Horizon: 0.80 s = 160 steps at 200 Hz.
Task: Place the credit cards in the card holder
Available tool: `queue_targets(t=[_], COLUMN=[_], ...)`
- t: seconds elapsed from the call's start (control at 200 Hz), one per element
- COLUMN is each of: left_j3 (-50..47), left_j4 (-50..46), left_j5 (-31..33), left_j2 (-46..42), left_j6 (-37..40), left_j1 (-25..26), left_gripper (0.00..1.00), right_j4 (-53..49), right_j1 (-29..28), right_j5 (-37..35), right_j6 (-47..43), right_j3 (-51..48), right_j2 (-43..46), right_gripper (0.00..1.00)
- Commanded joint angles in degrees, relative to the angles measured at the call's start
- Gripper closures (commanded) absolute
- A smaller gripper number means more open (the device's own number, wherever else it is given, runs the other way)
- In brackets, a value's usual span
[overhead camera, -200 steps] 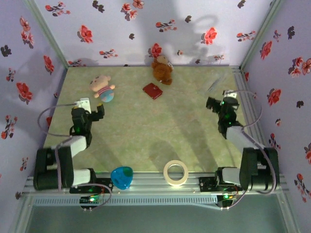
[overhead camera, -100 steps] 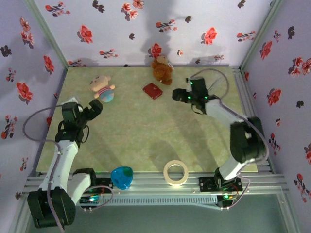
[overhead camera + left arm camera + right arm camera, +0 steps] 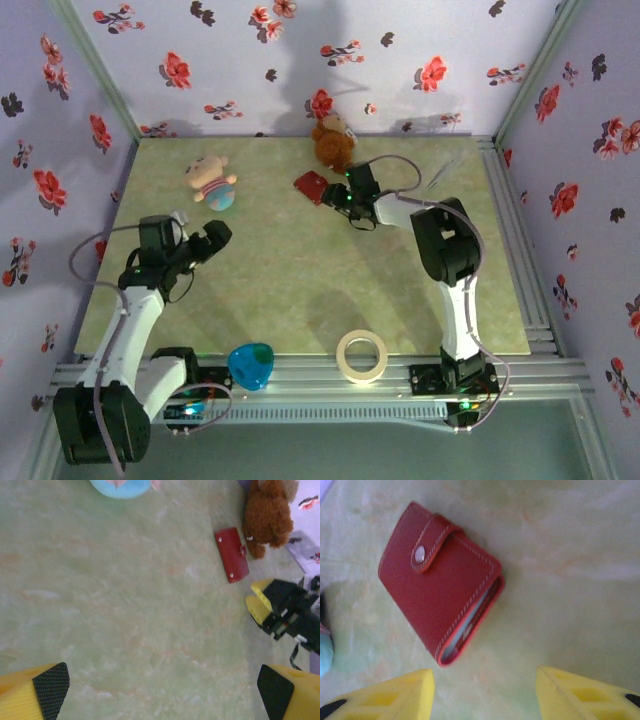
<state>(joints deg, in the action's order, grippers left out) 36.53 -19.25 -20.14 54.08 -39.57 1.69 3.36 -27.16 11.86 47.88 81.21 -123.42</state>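
Top view: card holder (image 3: pixel 313 186) snapped closed, flat at the far end of the mat (image 3: pixel 300 270), just beside a brown teddy (image 3: pixel 333 145), right gripper (image 3: pixel 337 192) at its edge. Left wrist: left gripper (image 3: pixel 162 682) spread wide, empty, open mat ahead. Right wrist: jaws parted, nothing held, print along the card holder edge too blurry to read

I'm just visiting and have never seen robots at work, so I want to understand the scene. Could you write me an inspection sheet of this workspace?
Surface: pale green marbled mat, flat.
Job's things: small dark-red leather card holder, closed, strap snapped, lying flat.
Clutter: brown plush teddy bear, soft doll in blue trousers, blue heart-shaped object, cream tape ring.
Grippers: left gripper open, empty; right gripper open, just short of the card holder.
Cables: grey cable loops off the left arm.
Surroundings: lilac floral walls.
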Motion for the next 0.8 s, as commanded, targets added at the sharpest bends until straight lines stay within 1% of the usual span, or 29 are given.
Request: queue_targets(t=[0.0,0.175,0.255,0.42,0.66,0.735,0.795], left_j3=[-0.5,-0.4,-0.3,1.7,1.0,0.3,0.5], left_j4=[-2.7,-2.4,-2.0,-4.4,-4.6,-3.5,-3.7], left_j5=[-2.7,-3.0,-3.1,-3.1,-3.0,-3.0,-3.0], left_j2=[1.0,2.5,2.9,3.7,3.5,3.3,3.4], left_j6=[-0.4,-1.0,-1.5,-0.2,-0.9,-1.7,-1.8], left_j1=[0.8,1.2,1.5,1.8,2.0,2.1,2.1], left_gripper=[0.00,0.00,0.00,0.00,0.00,0.01,0.01], right_j4=[3.8,6.4,6.8,7.5,6.6,7.9,9.2], right_j1=[-0.1,-0.2,-0.2,-0.5,-0.7,-0.7,-0.8], right_j5=[0.1,-0.8,-0.6,-1.3,-1.8,-0.9,-0.9], right_j6=[6.2,10.0,12.2,15.4,17.0,18.3,19.3], right_j3=[4.0,5.3,6.0,5.3,6.6,7.0,6.9], right_j2=[-1.3,-4.1,-5.2,-5.6,-6.2,-7.6,-8.3], right_gripper=[0.48,0.55,0.56,0.52,0.52,0.54,0.60])
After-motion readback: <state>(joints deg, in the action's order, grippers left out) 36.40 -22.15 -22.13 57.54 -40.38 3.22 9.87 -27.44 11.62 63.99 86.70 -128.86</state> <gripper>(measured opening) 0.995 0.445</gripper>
